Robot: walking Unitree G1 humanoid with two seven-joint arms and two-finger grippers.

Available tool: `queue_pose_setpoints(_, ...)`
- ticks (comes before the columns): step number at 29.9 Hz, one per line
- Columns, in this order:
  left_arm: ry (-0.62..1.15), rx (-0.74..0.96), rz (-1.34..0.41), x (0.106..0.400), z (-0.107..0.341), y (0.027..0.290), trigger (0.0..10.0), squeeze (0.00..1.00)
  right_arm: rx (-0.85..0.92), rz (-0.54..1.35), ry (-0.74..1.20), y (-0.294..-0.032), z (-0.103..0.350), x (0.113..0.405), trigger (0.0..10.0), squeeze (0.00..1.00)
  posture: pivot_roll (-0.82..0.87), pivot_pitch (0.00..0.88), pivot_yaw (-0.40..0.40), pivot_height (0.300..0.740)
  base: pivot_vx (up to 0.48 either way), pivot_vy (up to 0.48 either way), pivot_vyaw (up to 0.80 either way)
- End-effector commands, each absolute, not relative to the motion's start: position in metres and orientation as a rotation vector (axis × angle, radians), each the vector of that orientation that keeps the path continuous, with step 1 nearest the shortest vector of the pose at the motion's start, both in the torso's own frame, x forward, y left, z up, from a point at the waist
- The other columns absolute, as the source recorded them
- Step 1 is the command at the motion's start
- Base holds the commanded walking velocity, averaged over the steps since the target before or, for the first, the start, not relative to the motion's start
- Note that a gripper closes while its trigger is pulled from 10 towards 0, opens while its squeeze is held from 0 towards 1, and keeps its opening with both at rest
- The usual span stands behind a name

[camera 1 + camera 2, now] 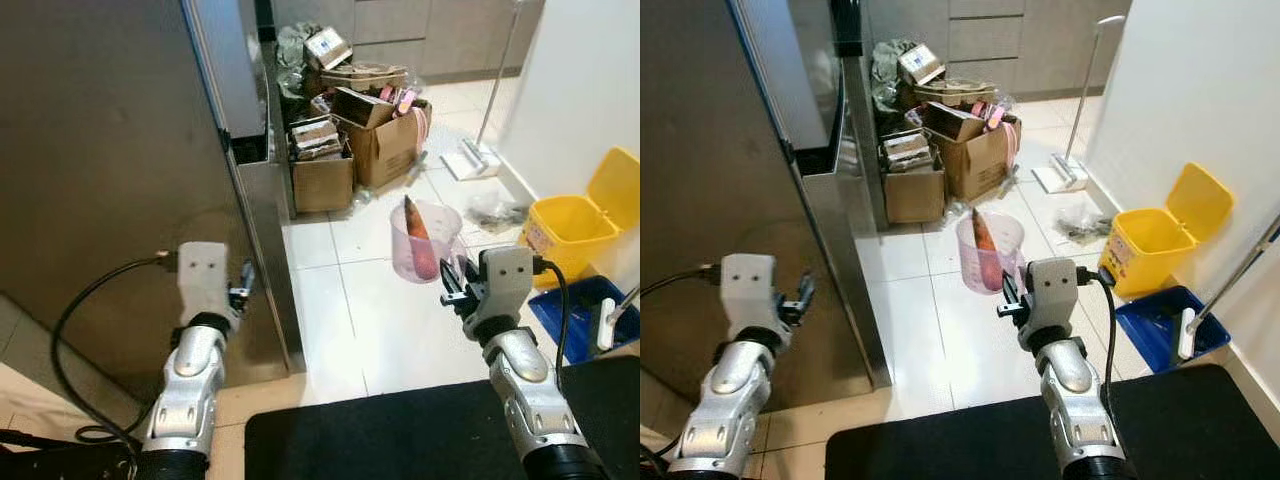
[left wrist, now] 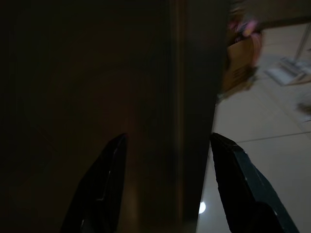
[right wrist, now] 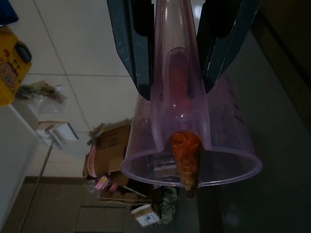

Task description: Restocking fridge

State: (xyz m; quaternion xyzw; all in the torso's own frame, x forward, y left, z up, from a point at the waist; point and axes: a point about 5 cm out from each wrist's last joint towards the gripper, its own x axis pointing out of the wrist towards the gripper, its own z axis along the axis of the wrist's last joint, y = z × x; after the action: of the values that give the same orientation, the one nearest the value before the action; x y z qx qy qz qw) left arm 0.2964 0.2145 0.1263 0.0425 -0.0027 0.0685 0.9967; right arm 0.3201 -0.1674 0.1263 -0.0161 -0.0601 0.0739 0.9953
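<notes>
Holding a translucent pink plastic measuring jug [image 1: 426, 243] by its handle, the right end effector [image 1: 458, 288] has its two black fingers [image 3: 134, 46] clamped on either side of that handle. The jug is carried upright above the white tiled floor [image 1: 380, 320], mouth upward, and an orange carrot [image 1: 417, 235] stands in it with its long axis close to vertical, leaning a little, one end rising above the rim. In the right wrist view the carrot's end pokes out past the jug's round mouth.

To the robot's left, the left end effector [image 1: 243, 283] is raised near the edge of a tall brushed-steel fridge door [image 1: 110, 170], its fingers [image 2: 104, 184] spread apart with the door's edge between them in the left wrist view; whether they touch the metal cannot be told.

Beyond the jug, brown cardboard boxes [image 1: 355, 145] full of packaging are piled on the floor beside the fridge. A yellow lidded bin [image 1: 580, 215] stands by the white wall to the right, near a blue tray [image 1: 585, 315] and a white flat mop [image 1: 480, 150].
</notes>
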Motion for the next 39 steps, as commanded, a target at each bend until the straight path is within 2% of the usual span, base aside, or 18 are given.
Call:
queue_pose_setpoints(1,0.022,0.092,0.161,0.293,0.12,0.222,10.0,0.0,-0.033,0.122,-0.139,-0.174,0.128,0.318,10.0,0.0,-0.06,0.147,0.006,0.74,0.0,0.0,0.0)
queue_pose_setpoints(16,-0.077,0.101,0.037,0.297,0.133,0.197,10.0,0.0,-0.039,0.156,-0.178,-0.168,0.134,0.32,10.0,0.0,-0.06,0.136,0.001,0.74,0.0,0.0,0.0)
queue_pose_setpoints(24,-0.077,0.107,0.037,0.299,0.132,0.195,10.0,0.0,-0.045,0.158,-0.169,-0.169,0.132,0.32,10.0,0.0,-0.06,0.128,0.0,0.74,0.394,0.0,0.0)
queue_pose_setpoints(31,-0.066,0.12,0.048,0.292,0.128,0.204,10.0,0.0,-0.089,0.161,-0.104,-0.174,0.109,0.309,10.0,0.0,-0.06,0.125,0.0,0.74,0.408,0.0,0.0)
queue_pose_setpoints(39,-0.068,0.117,0.065,0.291,0.129,0.208,10.0,0.0,-0.09,0.155,-0.109,-0.176,0.112,0.312,10.0,0.0,-0.06,0.127,0.004,0.74,0.278,0.0,0.0)
